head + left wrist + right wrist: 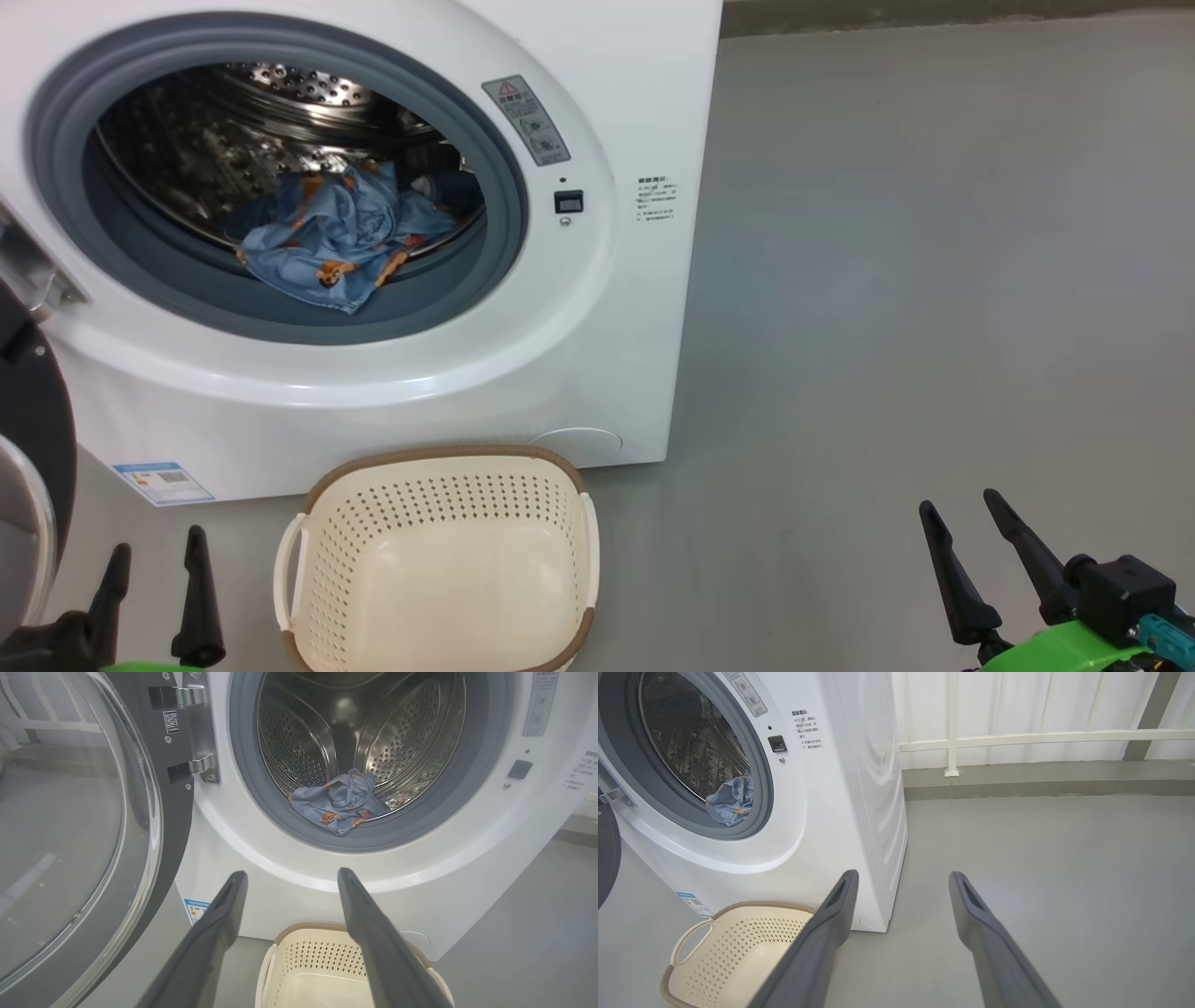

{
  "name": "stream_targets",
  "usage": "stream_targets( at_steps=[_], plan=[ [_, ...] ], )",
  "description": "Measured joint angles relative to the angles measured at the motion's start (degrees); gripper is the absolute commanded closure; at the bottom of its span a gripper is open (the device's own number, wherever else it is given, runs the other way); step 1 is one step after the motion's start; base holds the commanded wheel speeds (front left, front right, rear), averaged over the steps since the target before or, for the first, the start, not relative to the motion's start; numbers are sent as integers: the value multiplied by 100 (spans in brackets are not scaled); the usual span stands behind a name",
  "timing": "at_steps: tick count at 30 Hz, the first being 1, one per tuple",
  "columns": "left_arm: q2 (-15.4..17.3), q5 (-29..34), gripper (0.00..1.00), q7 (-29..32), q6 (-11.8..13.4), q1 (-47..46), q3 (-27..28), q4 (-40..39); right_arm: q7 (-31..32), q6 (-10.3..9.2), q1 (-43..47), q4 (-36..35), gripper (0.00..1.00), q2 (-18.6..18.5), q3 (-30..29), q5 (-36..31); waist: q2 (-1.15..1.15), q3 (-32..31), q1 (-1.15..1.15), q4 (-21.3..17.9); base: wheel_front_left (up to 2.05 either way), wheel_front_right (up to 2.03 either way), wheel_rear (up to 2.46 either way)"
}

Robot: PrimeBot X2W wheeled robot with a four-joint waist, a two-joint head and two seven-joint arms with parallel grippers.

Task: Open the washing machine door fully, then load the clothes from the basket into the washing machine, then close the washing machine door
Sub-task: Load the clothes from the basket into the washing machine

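Observation:
The white washing machine (597,308) stands with its round black door (140,868) swung open to the left on its hinge. The light blue clothes (341,238) lie at the front of the steel drum, one edge draped over the grey rubber ring. The cream basket (439,560) sits on the floor in front of the machine with nothing in it. My left gripper (157,551) is open at the lower left, beside the basket. My right gripper (962,509) is open at the lower right, over bare floor. In the left wrist view my gripper (290,877) points at the machine front below the drum.
Grey floor (934,280) stretches to the right of the machine. A white panelled wall with a rail (1041,737) runs behind. The open door's edge (28,448) stands close to my left gripper.

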Motion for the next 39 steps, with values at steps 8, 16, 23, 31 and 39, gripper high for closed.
stream_targets(
  at_steps=[8, 16, 23, 31, 39],
  plan=[
    [3, 0, 0, 0, 0, 356, 70, -301, 0, 0, 97, -26, 0, 7, -75, 0, 0, -108, 0, 70, 0, 0, 0],
    [2, 0, 0, 0, 0, 449, 77, -415, 0, 0, 213, -51, 0, 33, -149, 0, 0, -112, 0, 87, 0, 0, 0],
    [-1, 0, 0, 0, 0, 449, 78, -441, 0, 0, 213, -56, 0, 41, -151, 0, 0, -122, 0, 76, 0, 0, 0],
    [-16, 0, 0, 0, 0, 449, 69, -467, 0, 0, 212, -69, 0, 37, -164, -1, 0, -131, 0, 81, 0, 0, 0],
    [-41, 107, 0, 0, 0, 449, 64, -463, 0, 0, 212, -78, 0, 29, -163, -1, 0, -147, 0, 88, -9, 9, 0]
  ],
)
